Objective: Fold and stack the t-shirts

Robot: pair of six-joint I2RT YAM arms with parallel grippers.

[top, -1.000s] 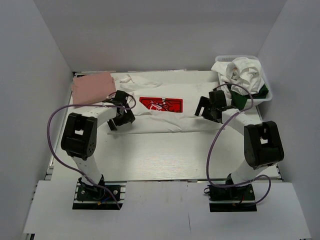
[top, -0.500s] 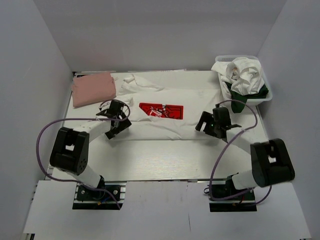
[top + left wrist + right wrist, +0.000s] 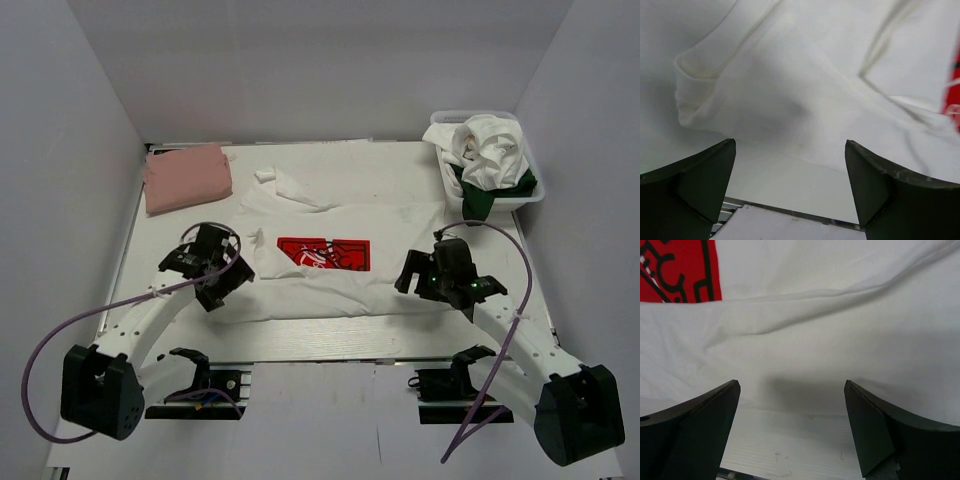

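Note:
A large white t-shirt [image 3: 340,285] with a red rectangular print [image 3: 322,252] lies spread flat across the middle of the table. My left gripper [image 3: 220,284] hovers over its left sleeve [image 3: 735,85], jaws wide and empty. At the shirt's right side my right gripper [image 3: 416,277] is open too, above the hem [image 3: 840,335], with nothing between its fingers [image 3: 695,425]. The red print [image 3: 680,270] shows at the upper left of the right wrist view. A folded salmon-pink tee [image 3: 187,177] lies at the far left corner.
A white mesh basket [image 3: 531,196] at the far right holds crumpled white tees [image 3: 480,145] and a dark green one [image 3: 478,203]. The table's near edge [image 3: 790,214] runs just below the shirt's hem. White walls close in the left, right and back.
Both arms have swung down toward the near edge of the table. The white shirt now lies nearer that edge, and its print has shifted with it. Both grippers stayed open.

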